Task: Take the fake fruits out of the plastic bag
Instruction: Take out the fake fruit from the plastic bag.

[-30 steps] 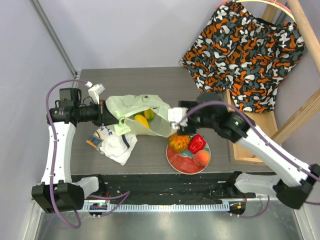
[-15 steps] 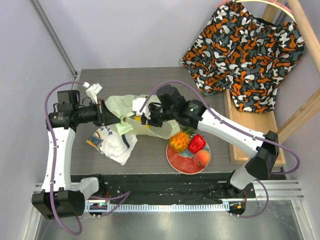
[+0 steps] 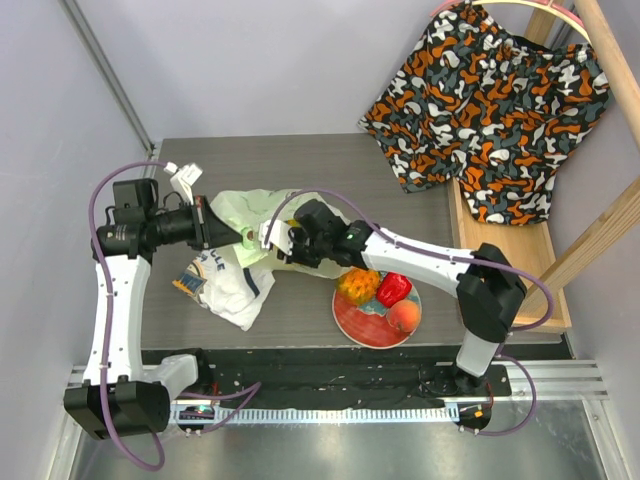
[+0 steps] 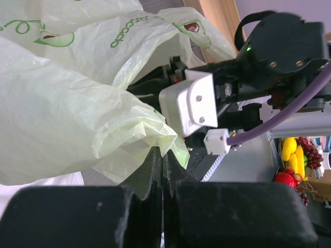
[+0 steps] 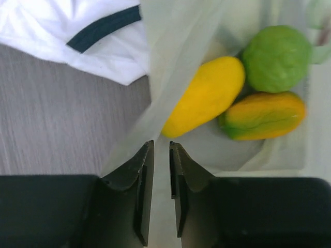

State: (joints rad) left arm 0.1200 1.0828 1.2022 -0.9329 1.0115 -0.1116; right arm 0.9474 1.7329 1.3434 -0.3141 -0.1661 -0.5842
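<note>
left gripper (image 4: 161, 157): pressed together on a fold of the bag (image 3: 240, 208). It holds the rim at the left side of the mouth, and the film bunches out just past the fingertips.
right gripper (image 5: 161, 150): fingers almost together, with a thin strip of bag film running down into the gap (not closed on the bag wall, no fruit in it). It sits at the bag mouth, close to the left gripper.
bag: crumpled on the table (image 3: 300, 165), mid-left, held by the left gripper only.
yellow fruit (image 5: 207, 95): inside the bag, lying slantwise, nearest the right gripper.
lime (image 5: 276, 58): inside the bag, touching the far end of the yellow fruit.
orange-green fruit (image 5: 264, 116): inside the bag, tucked against both the lime and the yellow fruit.
pineapple (image 3: 357, 285): out of the bag, on the plate (image 3: 365, 327) at its far-left edge, just beside the bag.
red fruit (image 3: 393, 288): on the plate, touching the pineapple's right side.
round fruit (image 3: 403, 317): orange-red, on the plate, on the near side of the red fruit.
shirt (image 3: 232, 290): white with dark trim, bunched on the table against the bag's near edge (whether any of it lies under the bag, cannot tell).
cloth (image 3: 490, 100): orange, black and white pattern, hanging over the wooden rack (image 3: 525, 255) right of the table, well apart from the bag.
</note>
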